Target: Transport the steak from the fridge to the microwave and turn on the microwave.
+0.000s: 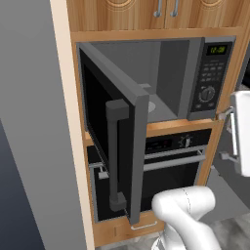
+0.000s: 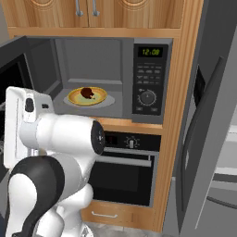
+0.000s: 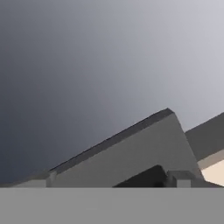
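Steak: you have it already inside the microwave (image 2: 139,78); the steak (image 2: 86,93) sits on its yellow-rimmed plate (image 2: 87,97) in the middle of the cavity floor, well apart from the jaws and free of them.

Why there: by my reading the carrying is done, and the plate lies well in from the front edge so that the door can swing past it.

Microwave door: the door (image 1: 117,141) stands wide open, hinged at the cavity's left, its vertical bar handle (image 1: 114,151) facing outward. It has to be shut before the start button will matter.

Jaws: spread wide and carrying nothing. In the hand view you look past them at a slanting grey edge, most likely the top of the open door, just ahead of them, though you cannot be sure of that.

Arm pose: the arm folds back near the base, elbow (image 2: 69,134) bulging in front of the oven (image 2: 127,171), with the white hand raised at the cavity's left side beside the door.

Control panel: the panel (image 2: 149,79) with green clock, buttons and round dial lies well to the far side of the cavity from the jaws.

Fridge: the grey fridge (image 2: 208,152) stands at the right with its door ajar.

Step in hand, as I judge it: closing the door, then the panel.
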